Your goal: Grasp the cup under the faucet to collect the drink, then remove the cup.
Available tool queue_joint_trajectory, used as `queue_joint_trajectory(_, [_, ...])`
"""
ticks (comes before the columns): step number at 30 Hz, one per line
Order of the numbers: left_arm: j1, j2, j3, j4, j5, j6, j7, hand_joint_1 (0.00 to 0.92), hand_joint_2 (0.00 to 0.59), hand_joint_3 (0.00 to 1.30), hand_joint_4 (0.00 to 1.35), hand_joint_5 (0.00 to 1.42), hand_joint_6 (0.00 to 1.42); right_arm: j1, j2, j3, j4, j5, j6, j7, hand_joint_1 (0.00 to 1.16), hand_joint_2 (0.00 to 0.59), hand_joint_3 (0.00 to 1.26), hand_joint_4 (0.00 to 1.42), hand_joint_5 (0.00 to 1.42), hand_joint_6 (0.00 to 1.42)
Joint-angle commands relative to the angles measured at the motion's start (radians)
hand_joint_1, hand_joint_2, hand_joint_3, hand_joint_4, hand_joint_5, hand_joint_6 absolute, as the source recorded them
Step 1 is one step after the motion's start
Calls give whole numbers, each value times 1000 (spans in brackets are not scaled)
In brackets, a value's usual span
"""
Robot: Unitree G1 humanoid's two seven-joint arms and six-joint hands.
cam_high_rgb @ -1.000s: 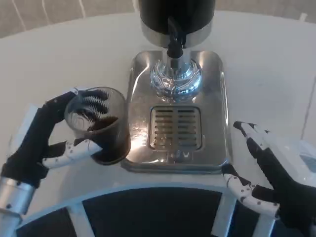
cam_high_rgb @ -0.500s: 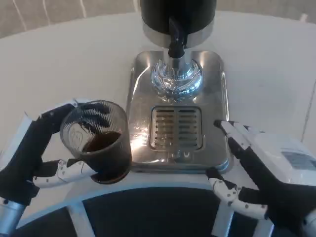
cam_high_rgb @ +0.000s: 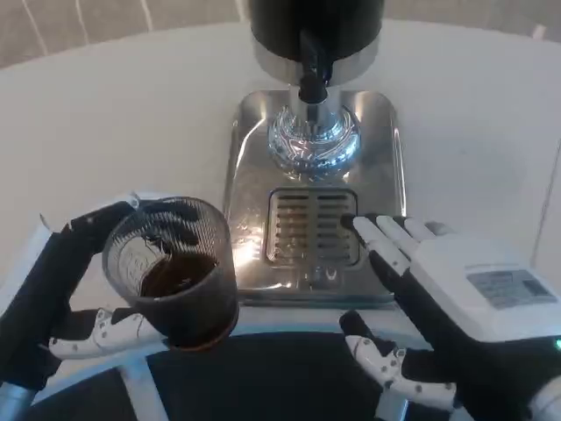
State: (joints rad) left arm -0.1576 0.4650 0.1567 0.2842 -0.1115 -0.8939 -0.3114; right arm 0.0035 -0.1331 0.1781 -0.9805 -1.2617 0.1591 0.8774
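The left hand [cam_high_rgb: 61, 294] grips the clear ribbed cup [cam_high_rgb: 173, 272] off to the left of the steel drip tray [cam_high_rgb: 250, 167], near the surface's [cam_high_rgb: 114, 114] front edge, and it looks slightly tilted, so a jolt or a slackening grip could slop its contents or drop it. The cup holds a dark drink, roughly half full. The right hand [cam_high_rgb: 438, 307] is open with fingers spread over the tray's front right corner, holding nothing, and could knock the tray.

Left hand [cam_high_rgb: 61, 289] gripping ribbed cup [cam_high_rgb: 175, 272] of dark drink beside steel drip tray [cam_high_rgb: 313, 197], right hand [cam_high_rgb: 447, 298] spread at tray's edge, black faucet [cam_high_rgb: 313, 66] above
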Motion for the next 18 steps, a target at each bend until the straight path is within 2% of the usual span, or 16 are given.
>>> queue_joint_trajectory(1, [21,7,22,-42,-37,-13,-15,589,51,928,1120,1301,581,46,6,8,-39,-18,-38,17,319,541,0,0,0,0])
queue_joint_trajectory(6, [49,6,29,-70,-43,-17,-33,589,50,928,1120,1301,581,91,21,17,-65,-39,-80,20,322,546,0,0,0,0])
queue_joint_trajectory(13, [85,5,35,-104,-45,-27,-51,589,49,928,1111,1300,581,158,74,27,-67,-54,-161,3,329,552,0,0,0,0])
queue_joint_trajectory(18, [94,4,38,-114,-46,-22,-56,590,45,928,1121,1300,581,175,106,17,-67,-56,-192,6,332,553,0,0,0,0])
